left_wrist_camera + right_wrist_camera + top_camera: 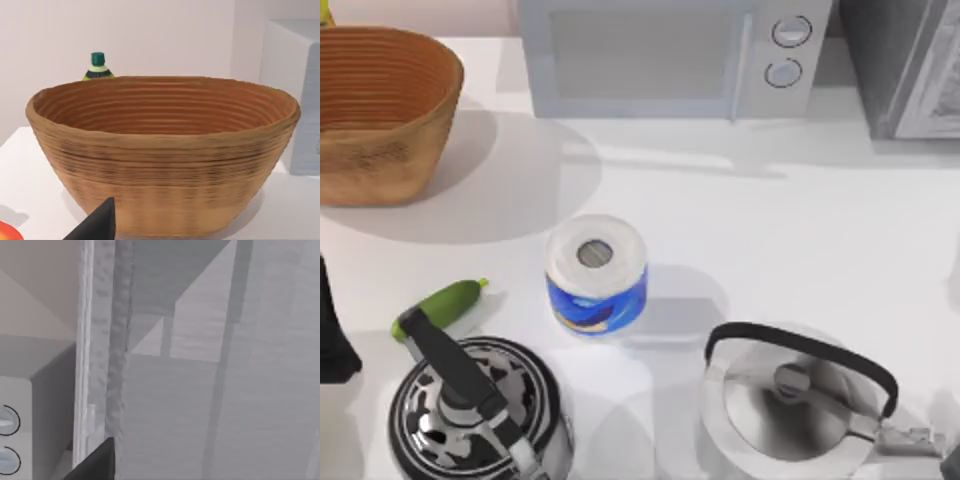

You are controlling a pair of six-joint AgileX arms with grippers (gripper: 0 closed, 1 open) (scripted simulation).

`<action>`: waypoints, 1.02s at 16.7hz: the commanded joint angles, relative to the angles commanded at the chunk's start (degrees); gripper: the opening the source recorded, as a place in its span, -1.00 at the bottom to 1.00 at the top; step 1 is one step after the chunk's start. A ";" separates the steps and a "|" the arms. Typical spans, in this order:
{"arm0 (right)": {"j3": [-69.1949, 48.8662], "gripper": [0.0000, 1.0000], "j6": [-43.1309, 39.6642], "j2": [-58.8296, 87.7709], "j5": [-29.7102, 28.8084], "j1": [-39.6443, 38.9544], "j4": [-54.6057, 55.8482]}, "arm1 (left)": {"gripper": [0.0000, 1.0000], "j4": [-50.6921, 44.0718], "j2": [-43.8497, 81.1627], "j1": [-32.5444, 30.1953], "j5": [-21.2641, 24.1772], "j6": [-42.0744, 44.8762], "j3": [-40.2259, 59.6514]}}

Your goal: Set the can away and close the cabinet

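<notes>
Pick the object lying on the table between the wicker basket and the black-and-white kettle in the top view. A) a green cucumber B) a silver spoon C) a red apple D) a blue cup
A: a small green cucumber lies on the table just above the black-and-white kettle and below the wicker basket.

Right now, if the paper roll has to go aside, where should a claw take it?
Probably the paper roll across its round wall, from above: it stands upright, core hole up, with the patterned kettle and the steel kettle crowding its near side.
</notes>
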State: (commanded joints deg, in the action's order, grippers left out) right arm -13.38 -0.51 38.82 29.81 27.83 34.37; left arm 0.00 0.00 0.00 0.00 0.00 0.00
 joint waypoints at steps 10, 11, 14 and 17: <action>-8.50 1.00 1.88 45.95 25.60 29.22 32.73 | 1.00 0.00 0.00 0.00 0.00 0.00 0.00; -8.28 1.00 1.90 47.80 26.74 30.16 33.53 | 1.00 0.00 0.00 0.00 0.00 0.00 0.00; -7.67 1.00 1.83 50.07 28.21 30.88 34.39 | 1.00 0.00 0.00 0.00 0.00 0.00 0.00; -7.67 1.00 1.83 50.07 28.21 30.88 34.39 | 1.00 0.00 0.00 0.00 0.00 0.00 0.00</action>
State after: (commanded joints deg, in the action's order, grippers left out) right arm -21.05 1.32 88.89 58.02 58.71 68.76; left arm 0.00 0.00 0.00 0.00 0.00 0.00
